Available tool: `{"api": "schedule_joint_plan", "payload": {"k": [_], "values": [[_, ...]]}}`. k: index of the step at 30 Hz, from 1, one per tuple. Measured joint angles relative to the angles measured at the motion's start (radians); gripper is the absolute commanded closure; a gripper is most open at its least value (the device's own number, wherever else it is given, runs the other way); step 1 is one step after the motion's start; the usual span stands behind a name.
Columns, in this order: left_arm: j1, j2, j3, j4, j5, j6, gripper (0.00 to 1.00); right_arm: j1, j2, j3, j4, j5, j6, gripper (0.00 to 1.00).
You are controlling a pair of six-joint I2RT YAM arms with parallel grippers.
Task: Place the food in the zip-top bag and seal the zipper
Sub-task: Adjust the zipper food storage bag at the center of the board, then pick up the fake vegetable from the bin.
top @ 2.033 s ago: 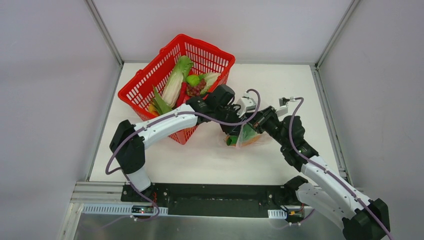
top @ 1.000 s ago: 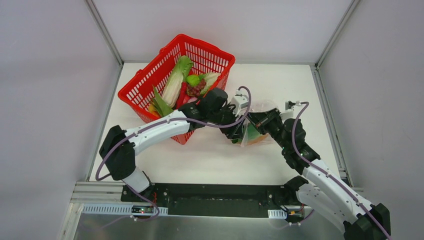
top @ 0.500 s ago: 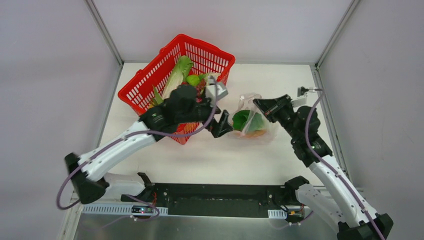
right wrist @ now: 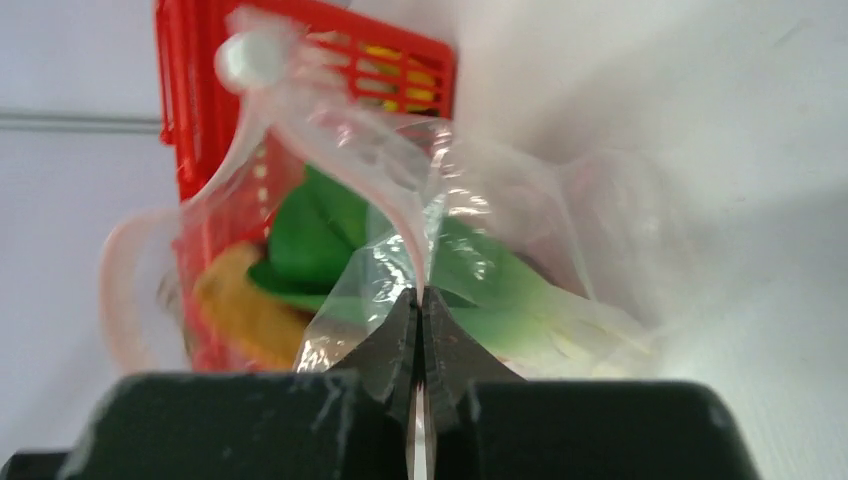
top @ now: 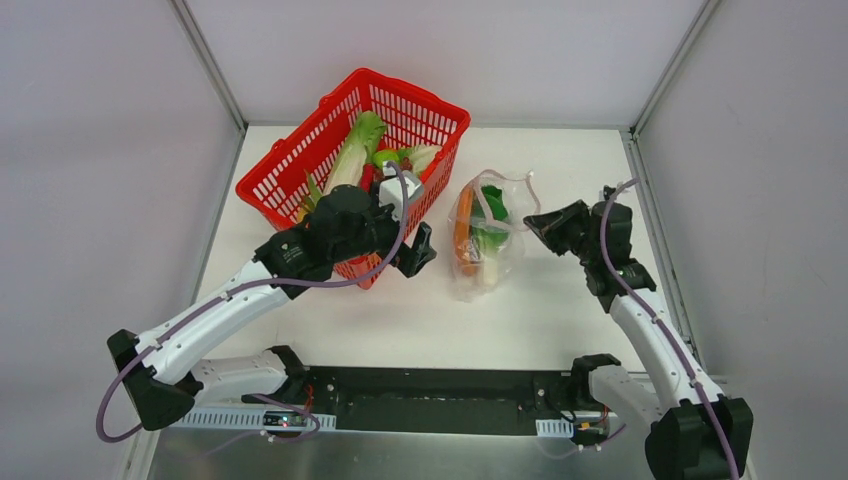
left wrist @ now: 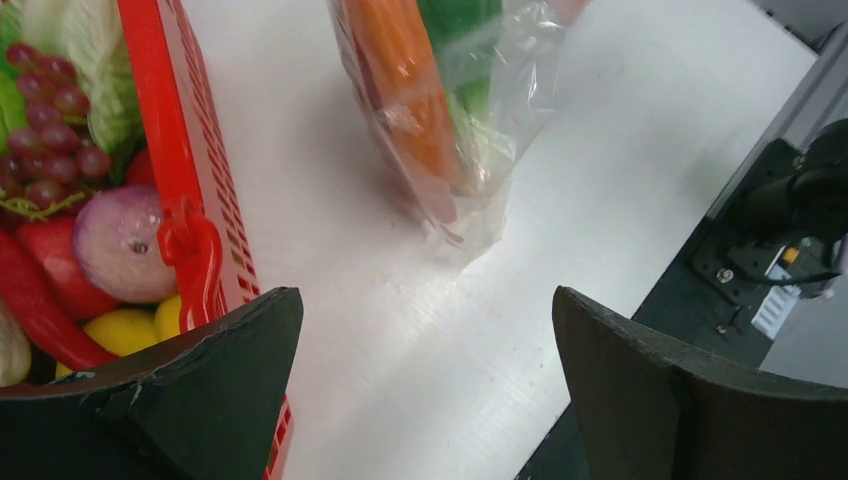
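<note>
**Left let go, food bagged**

My left jaws had opened wide and backed off toward the basket (top: 420, 96). Right jaws stayed pinched on the zip-top bag (top: 487, 255), centre-right of frame, food (top: 463, 235) inside. Zipper (right wrist: 345, 160) looked unsealed.

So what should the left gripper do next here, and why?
Probably swing the left gripper over the basket and down toward the yellow food lying in it. That gripper is open and empty beside the basket. The right gripper is shut on the zipper, holding up the bag, whose mouth looks unsealed, with orange and green pieces already inside.
</note>
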Motion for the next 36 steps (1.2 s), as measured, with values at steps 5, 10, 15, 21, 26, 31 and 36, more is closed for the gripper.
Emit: {"api": "schedule_joint_plan", "payload": {"k": [5,10,15,21,26,31,36], "values": [[0.025,0.000,-0.026,-0.027,-0.033,-0.010,0.01,0.000,-0.001,0.068,-0.002,-0.126,-0.027,1.00],[0.100,-0.018,-0.026,-0.027,-0.045,-0.030,0.01,0.000,0.002,0.227,0.066,-0.262,-0.063,1.00],[0.131,-0.024,-0.024,-0.027,-0.054,-0.033,0.01,0.000,0.018,0.311,0.079,-0.352,-0.111,1.00],[0.172,-0.038,-0.024,-0.030,-0.074,-0.049,0.01,0.000,0.048,0.367,-0.022,-0.445,-0.242,1.00],[0.247,-0.066,-0.024,-0.051,-0.092,-0.054,0.01,0.000,0.046,0.332,-0.087,-0.460,-0.306,1.00],[0.328,-0.055,-0.012,-0.080,-0.112,-0.056,0.01,0.000,0.038,0.253,-0.087,-0.485,-0.306,1.00],[0.418,0.001,0.035,-0.101,-0.108,-0.066,0.01,0.000,0.032,0.245,-0.089,-0.514,-0.315,1.00]]}}
